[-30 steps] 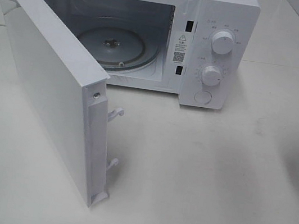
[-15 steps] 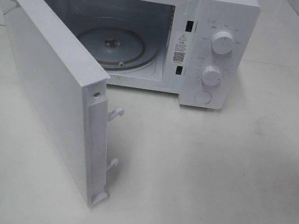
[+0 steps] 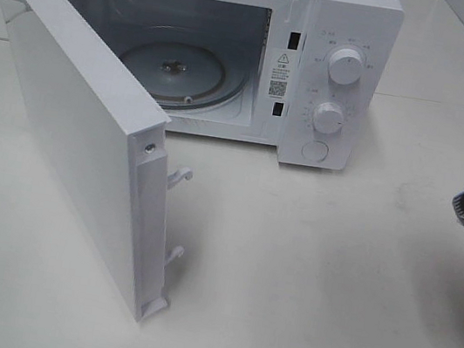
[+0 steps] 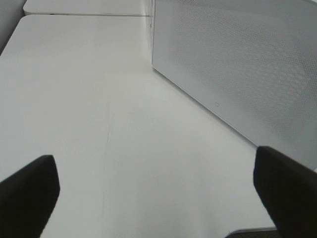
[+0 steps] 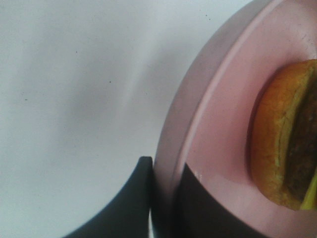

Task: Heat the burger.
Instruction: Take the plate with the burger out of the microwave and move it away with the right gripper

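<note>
Only the right wrist view shows the right gripper (image 5: 166,198) clamped on the rim of the pink plate (image 5: 218,124), the burger (image 5: 285,144) lying on it just past the fingertips. The overhead shows only what seems to be part of that arm at its edge, well clear of the microwave (image 3: 343,33) and its swung-out door (image 3: 80,132). The left gripper (image 4: 158,191) is spread wide over bare table (image 4: 99,99), the door's outer face just ahead.

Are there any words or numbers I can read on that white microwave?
None can be read.
White warning sticker on the white microwave oven, inside the door frame: triangle sign and square code; print too small.
Marks around the two round white knobs: too small, blurred.
</note>
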Robot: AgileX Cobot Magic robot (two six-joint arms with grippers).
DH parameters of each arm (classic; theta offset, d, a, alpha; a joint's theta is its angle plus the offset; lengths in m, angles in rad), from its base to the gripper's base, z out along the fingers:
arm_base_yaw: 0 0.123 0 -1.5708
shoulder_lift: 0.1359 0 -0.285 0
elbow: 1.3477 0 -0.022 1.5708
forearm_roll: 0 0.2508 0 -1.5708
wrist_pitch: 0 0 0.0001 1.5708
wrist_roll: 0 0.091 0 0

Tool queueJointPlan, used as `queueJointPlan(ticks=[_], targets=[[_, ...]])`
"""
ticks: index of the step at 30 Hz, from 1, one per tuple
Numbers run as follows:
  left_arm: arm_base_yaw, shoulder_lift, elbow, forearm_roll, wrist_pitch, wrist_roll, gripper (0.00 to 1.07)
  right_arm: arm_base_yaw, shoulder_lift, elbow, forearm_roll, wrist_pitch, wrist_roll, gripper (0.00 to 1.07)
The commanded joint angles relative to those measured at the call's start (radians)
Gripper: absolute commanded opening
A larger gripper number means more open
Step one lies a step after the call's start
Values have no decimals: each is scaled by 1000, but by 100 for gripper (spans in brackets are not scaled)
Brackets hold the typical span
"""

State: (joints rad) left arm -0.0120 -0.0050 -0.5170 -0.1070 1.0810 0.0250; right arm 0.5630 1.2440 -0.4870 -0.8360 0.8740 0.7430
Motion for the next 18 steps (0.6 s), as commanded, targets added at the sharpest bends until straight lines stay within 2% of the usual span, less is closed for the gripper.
queueJointPlan(ticks=[1,8,10,14,18], targets=[[2,-5,1,-2,-11,-1,100,-3,37,-25,-67,45,55,2],[2,-5,1,-2,-11,-1,100,-3,168,-64,-61,68,171,2],[2,-5,1,-2,-11,-1,100,-4,226,-77,-60,68,304,2],[2,-5,1,-2,-11,-1,100,-4,266,-77,-60,62,396,3],[2,-5,1,-2,-11,-1,100,-4,312,-77,-60,58,418,3]])
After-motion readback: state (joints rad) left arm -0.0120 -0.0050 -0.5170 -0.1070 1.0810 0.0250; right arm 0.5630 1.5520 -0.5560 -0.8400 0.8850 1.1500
